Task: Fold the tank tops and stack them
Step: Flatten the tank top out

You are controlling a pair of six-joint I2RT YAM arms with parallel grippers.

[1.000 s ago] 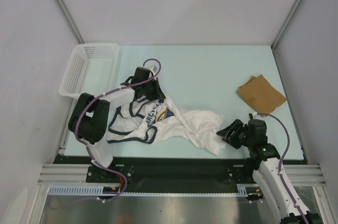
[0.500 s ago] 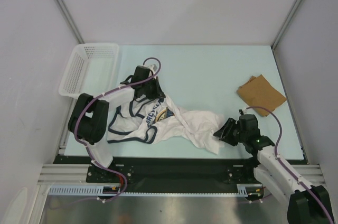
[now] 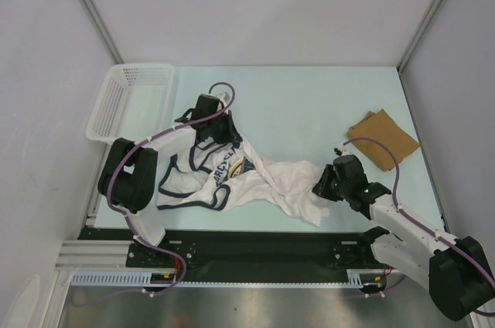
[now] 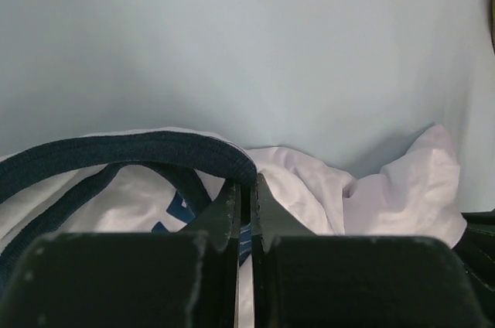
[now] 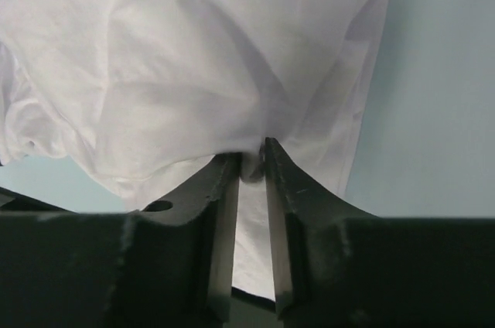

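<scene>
1. Across the near half of the table (image 3: 309,96), the white tank top (image 3: 255,181) lies rumpled and twisted, with its chest print half buried. It needs spreading flat before any fold, so the step in hand looks like a stretch from both ends.
2. Beyond the white tank top's left end sits the basket (image 3: 104,107), apart from the cloth. Any pull toward that side should be modest, so nothing catches on its wall.
3. Well apart from the white tank top's right end, and farther back, lies the tan tank top (image 3: 383,138), flat and seemingly folded. It is probably the base of the stack, so the stretch should stop short of it.
4. At the white tank top's far left edge, the left gripper (image 4: 246,189) is pinched tight on the navy trim (image 4: 131,150). This end is best used as an anchor, not a tug.
5. At the white tank top's right end, the right gripper (image 5: 251,159) has its jaws drawn narrow onto a small pleat of plain white cloth. The bite looks shallow, right at the tips. A slow, low, outward pull seems wise, or the pleat may slip free.
</scene>
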